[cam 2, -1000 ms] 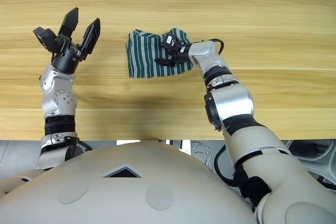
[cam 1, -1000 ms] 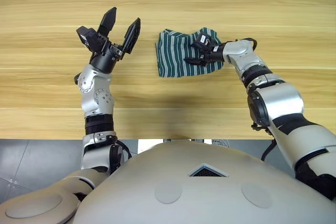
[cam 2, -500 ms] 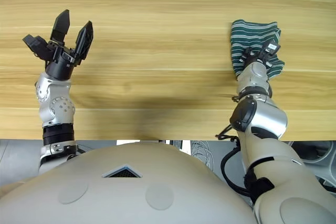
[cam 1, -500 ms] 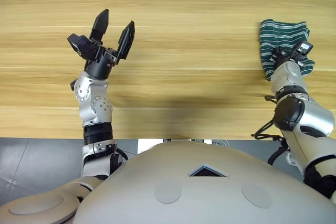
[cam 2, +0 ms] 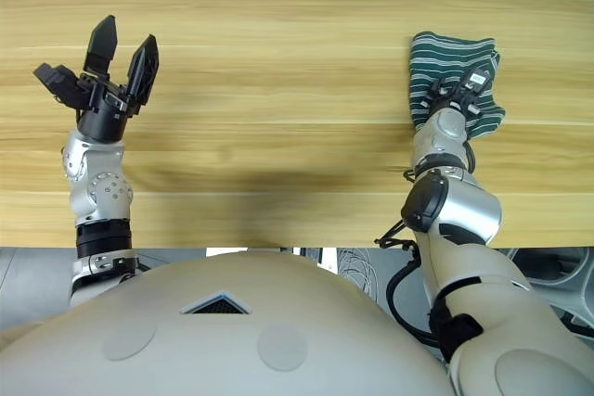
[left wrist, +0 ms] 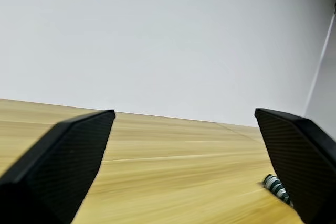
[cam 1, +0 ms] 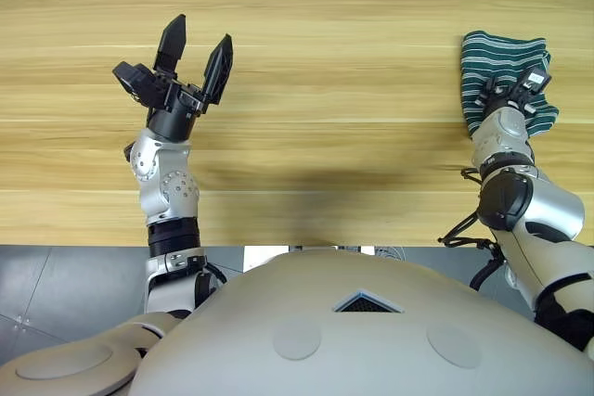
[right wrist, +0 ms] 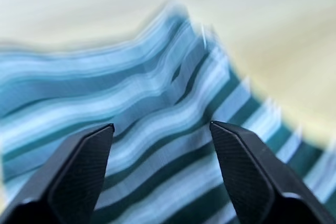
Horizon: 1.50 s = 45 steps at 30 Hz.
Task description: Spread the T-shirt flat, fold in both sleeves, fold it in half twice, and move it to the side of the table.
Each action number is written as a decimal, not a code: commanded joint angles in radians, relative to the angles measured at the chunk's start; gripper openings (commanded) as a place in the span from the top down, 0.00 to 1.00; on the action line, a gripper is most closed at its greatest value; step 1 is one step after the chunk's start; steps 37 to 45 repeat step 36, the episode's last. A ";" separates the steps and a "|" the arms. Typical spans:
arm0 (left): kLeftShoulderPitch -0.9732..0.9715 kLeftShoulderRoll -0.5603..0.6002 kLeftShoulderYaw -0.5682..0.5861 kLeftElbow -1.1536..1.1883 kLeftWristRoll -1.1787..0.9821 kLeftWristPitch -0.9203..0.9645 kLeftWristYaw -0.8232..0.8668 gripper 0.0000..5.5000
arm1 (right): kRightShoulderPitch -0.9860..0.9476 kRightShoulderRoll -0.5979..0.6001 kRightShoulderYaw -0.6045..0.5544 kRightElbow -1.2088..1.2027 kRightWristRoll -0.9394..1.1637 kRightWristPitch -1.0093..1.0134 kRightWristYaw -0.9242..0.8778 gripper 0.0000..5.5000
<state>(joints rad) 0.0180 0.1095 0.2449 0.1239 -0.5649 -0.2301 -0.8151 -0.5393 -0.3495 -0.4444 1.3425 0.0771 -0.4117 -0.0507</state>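
While its fingers stand part open against the cloth, the right end effector point(cam 1: 509, 92) sits over the near part of the folded striped T-shirt point(cam 1: 499, 51), which lies at the right side of the worktop point(cam 1: 353, 90). Well apart on the left, the left end effector point(cam 1: 201, 34) points upward, fingers wide and empty.
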 commanded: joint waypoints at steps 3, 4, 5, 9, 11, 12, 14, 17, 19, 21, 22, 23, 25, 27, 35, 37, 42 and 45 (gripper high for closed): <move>-0.157 0.072 0.097 0.302 0.179 -0.211 0.203 0.13 | -0.037 0.047 0.100 -0.058 -0.051 -0.388 0.187 0.38; -0.178 0.087 0.106 0.361 0.208 -0.258 0.229 0.13 | -0.031 0.053 0.123 -0.058 -0.073 -0.428 0.191 0.38; -0.195 0.101 0.106 0.414 0.244 -0.308 0.255 0.13 | -0.025 0.057 0.134 -0.055 -0.079 -0.453 0.204 0.38; -0.240 0.120 0.093 0.544 0.314 -0.462 0.292 0.13 | -0.017 0.054 0.136 -0.044 -0.066 -0.479 0.237 0.38; -0.255 0.125 0.081 0.584 0.346 -0.517 0.315 0.13 | -0.017 0.050 0.130 -0.041 -0.060 -0.474 0.237 0.38; -0.262 0.127 0.074 0.603 0.365 -0.542 0.330 0.13 | -0.016 0.049 0.128 -0.040 -0.058 -0.473 0.237 0.38; -0.272 0.132 0.064 0.635 0.390 -0.578 0.351 0.13 | -0.016 0.048 0.126 -0.039 -0.057 -0.470 0.241 0.38; -0.292 0.138 0.057 0.681 0.421 -0.626 0.400 0.13 | -0.016 0.048 0.128 -0.038 -0.057 -0.469 0.245 0.38; -0.300 0.144 0.048 0.701 0.450 -0.648 0.439 0.13 | -0.016 0.047 0.129 -0.038 -0.056 -0.469 0.246 0.38; -0.306 0.145 0.040 0.714 0.449 -0.656 0.443 0.13 | -0.016 0.047 0.127 -0.038 -0.054 -0.469 0.248 0.38; -0.309 0.145 0.036 0.720 0.431 -0.651 0.420 0.13 | -0.016 0.048 0.127 -0.038 -0.053 -0.469 0.249 0.38; -0.309 0.143 0.038 0.722 0.396 -0.652 0.384 0.13 | -0.016 0.048 0.127 -0.038 -0.052 -0.469 0.250 0.38; -0.308 0.139 0.046 0.720 0.328 -0.645 0.323 0.13 | -0.016 0.049 0.126 -0.039 -0.048 -0.470 0.256 0.38; -0.305 0.136 0.049 0.717 0.284 -0.640 0.283 0.13 | -0.015 0.050 0.122 -0.040 -0.041 -0.472 0.271 0.38; -0.292 0.116 0.064 0.663 0.130 -0.562 0.139 0.13 | -0.013 0.052 0.124 -0.042 -0.023 -0.479 0.307 0.38; -0.290 0.115 0.066 0.657 0.123 -0.563 0.133 0.13 | -0.014 0.052 0.124 -0.042 -0.022 -0.479 0.309 0.38; -0.290 0.115 0.066 0.657 0.123 -0.563 0.133 0.13 | -0.014 0.052 0.124 -0.042 -0.022 -0.479 0.309 0.38; -0.290 0.115 0.066 0.657 0.123 -0.563 0.133 0.13 | -0.014 0.052 0.124 -0.042 -0.022 -0.479 0.309 0.38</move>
